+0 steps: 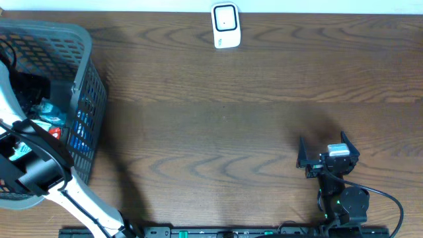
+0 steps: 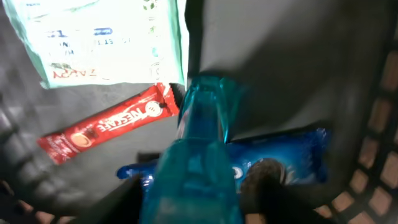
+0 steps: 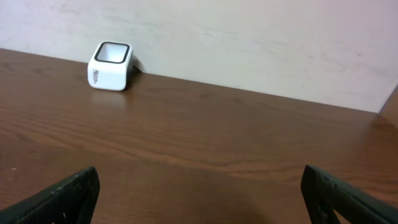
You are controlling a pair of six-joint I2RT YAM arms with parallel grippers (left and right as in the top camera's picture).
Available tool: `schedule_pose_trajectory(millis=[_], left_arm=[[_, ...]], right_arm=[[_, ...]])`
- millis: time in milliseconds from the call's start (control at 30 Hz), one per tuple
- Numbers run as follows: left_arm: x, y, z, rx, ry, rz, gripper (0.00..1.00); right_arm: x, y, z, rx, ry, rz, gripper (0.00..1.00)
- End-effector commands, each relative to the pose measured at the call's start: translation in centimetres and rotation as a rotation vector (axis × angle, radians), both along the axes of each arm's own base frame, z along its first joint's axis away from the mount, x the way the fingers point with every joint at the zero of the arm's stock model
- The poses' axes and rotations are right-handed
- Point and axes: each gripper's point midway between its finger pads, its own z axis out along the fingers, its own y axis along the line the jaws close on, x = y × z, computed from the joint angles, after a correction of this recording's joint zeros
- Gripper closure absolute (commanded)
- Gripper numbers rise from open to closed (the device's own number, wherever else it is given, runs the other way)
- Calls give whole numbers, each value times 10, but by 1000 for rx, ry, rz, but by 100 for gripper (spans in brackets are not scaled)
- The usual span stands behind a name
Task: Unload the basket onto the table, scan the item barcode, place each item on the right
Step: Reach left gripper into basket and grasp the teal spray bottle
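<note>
One sachet, one biscuit pack, one pouch, one scanner

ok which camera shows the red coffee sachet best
Left wrist: the red coffee sachet lies whole in the basket, its label readable. Overhead gives only a scrap of red inside the basket that may be it. Right wrist shows none of it.

One scanner, one basket (three packets)

Basket sits left; scanner at table's far edge.
</note>
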Motion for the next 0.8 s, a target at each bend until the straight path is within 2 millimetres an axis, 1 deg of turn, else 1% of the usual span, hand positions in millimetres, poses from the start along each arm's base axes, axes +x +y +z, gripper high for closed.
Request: schedule_pose_trajectory(millis=[0, 33, 67, 233, 300, 367, 467, 567, 667, 700, 733, 767], left_arm=[[-3, 0, -5, -7, 31, -2, 56], [-4, 0, -5, -9, 34, -2, 63], [-5, -1, -5, -10, 36, -2, 67], [-7, -2, -3, -14, 41, -2, 68], [-7, -2, 4, -4, 26, -1, 68], [-7, -2, 16, 14, -1, -1, 67], [-5, -1, 46, 65, -75, -1, 67], [-5, -1, 82, 129, -169, 0, 66], [-10, -4, 125, 203, -279, 1, 63], [-13, -6, 145, 238, -329, 1, 62], [-14, -7, 152, 250, -347, 1, 62], [-18, -10, 166, 274, -383, 1, 62]], right_arm=[[0, -2, 0, 7, -1, -9, 1], [0, -2, 0, 7, -1, -9, 1], [0, -2, 0, 7, -1, -9, 1], [0, -2, 0, 7, -1, -9, 1], [0, -2, 0, 7, -1, -9, 1], [0, -2, 0, 7, -1, -9, 1], [0, -2, 0, 7, -1, -9, 1], [0, -2, 0, 7, -1, -9, 1], [0, -2, 0, 7, -1, -9, 1], [0, -2, 0, 7, -1, -9, 1], [0, -2, 0, 7, -1, -9, 1], [0, -2, 0, 7, -1, -9, 1]])
